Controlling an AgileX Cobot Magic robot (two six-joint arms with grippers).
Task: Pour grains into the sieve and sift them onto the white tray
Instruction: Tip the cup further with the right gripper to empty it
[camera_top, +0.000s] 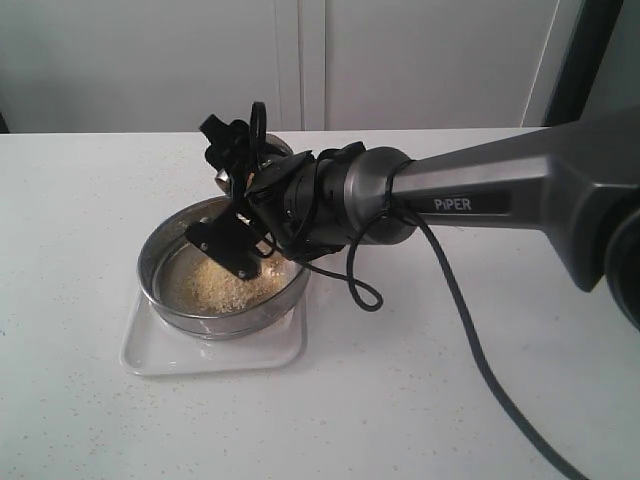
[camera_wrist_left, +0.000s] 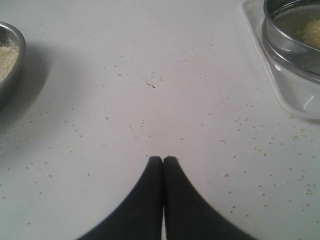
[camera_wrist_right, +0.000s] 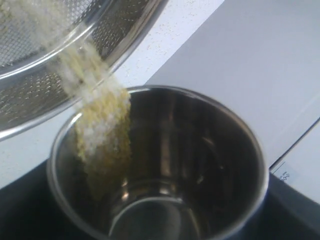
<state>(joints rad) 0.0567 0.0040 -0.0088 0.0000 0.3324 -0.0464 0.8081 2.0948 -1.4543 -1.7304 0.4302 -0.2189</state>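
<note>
The pouring step is judged to be in hand. The right pincer (camera_top: 238, 190) is reached across the middle, its jaws set wide and clamped on the sides of a small steel cup (camera_wrist_right: 165, 165), which is tipped steeply over the sieve (camera_top: 200, 322). In the right wrist view the grains (camera_wrist_right: 102, 130) are seen sliding in a narrow band down the cup's inner wall and over its lip onto the mesh, and much of the cup's wall and floor is bare. The sieve is found resting on the white tray (camera_top: 150, 350), inside its rim, with a pale golden heap lying on the mesh below the cup. The left pincer (camera_wrist_left: 163, 161) is noted fully closed, holding nothing, close to the surface (camera_wrist_left: 150, 75) and well apart from the tray. A second steel vessel (camera_wrist_left: 7, 65) with grain in it is noted at the edge of that view, and stray grains are scattered on the surface. For the step to be done well, it is advised that the cup's lip be kept inside the sieve ring and that the tilt be raised gradually until the clinging band is released. It is also advised that the ring not be struck, lest it be shifted off the tray. Sifting is judged not yet begun.
</note>
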